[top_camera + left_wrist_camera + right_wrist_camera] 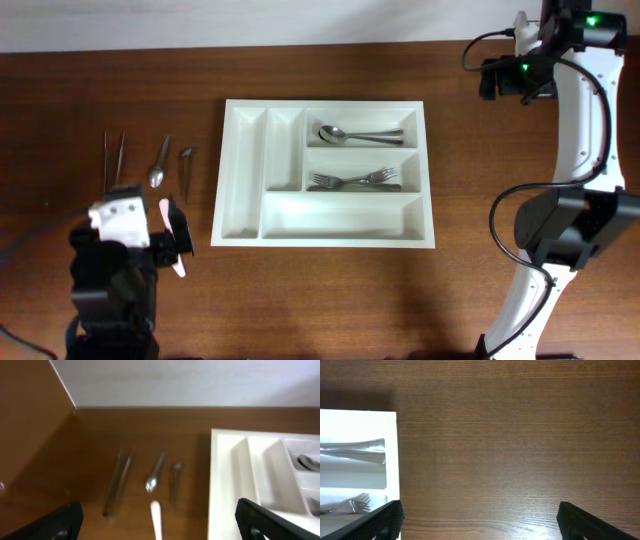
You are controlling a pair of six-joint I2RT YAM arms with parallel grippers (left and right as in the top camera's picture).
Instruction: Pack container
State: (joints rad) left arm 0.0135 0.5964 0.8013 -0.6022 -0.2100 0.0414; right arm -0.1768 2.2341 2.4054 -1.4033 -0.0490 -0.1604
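The white cutlery tray lies mid-table. Its upper right compartment holds spoons and the one below it holds forks; the long front compartment and the two narrow ones look empty. Left of the tray lie two thin metal sticks, a spoon and a short utensil. My left gripper is open and empty, just in front of these. The left wrist view shows the sticks, spoon, short utensil and tray. My right gripper is open and empty, right of the tray's far corner.
The right wrist view shows the tray's right wall, with spoon handles and a fork inside, and bare wood to the right. A pale strip shows between my left fingers; I cannot tell what it is. A white wall runs behind the table.
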